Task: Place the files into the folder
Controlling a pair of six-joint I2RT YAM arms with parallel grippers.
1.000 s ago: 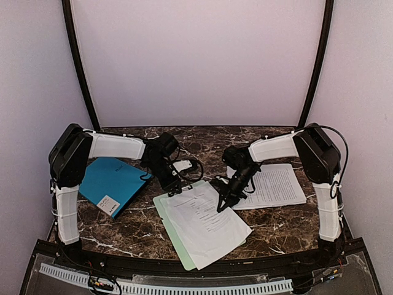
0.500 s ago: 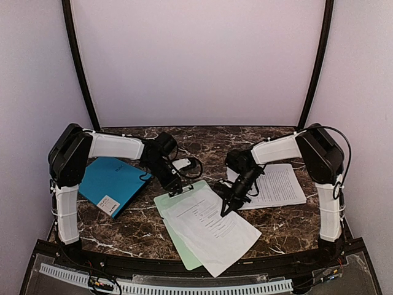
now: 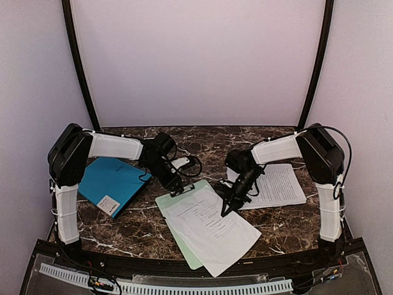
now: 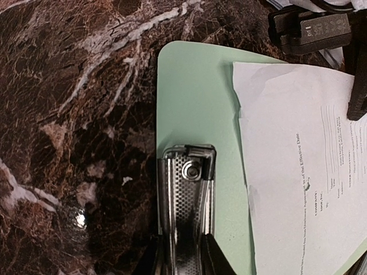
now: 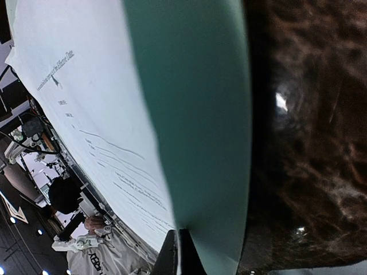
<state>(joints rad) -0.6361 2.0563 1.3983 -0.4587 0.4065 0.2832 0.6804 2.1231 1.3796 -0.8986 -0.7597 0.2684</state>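
Observation:
A white sheet of the files (image 3: 212,224) lies askew on the pale green clipboard (image 3: 175,236), its near corner past the board's edge. My right gripper (image 3: 225,211) is shut on that sheet's right edge; the right wrist view shows the closed fingers (image 5: 179,243) pinching the paper (image 5: 86,114) over the green board (image 5: 195,114). My left gripper (image 3: 178,186) is shut on the clipboard's metal clip (image 4: 186,200), one finger on each side (image 4: 182,247). The sheet (image 4: 298,172) lies clear of the clip. A second sheet (image 3: 279,184) lies at the right. The teal folder (image 3: 113,181) lies closed at the left.
The brown marble table (image 3: 135,227) ends at a black rail along the near edge. A black cable (image 3: 195,165) loops behind the left wrist. The folder's white label (image 3: 109,206) faces the near side. Pale walls close in the back and both sides.
The right gripper pulled the sheet toward the near right, out from under the clip, then held still. The left gripper stayed on the clip; the clipboard shifted slightly.

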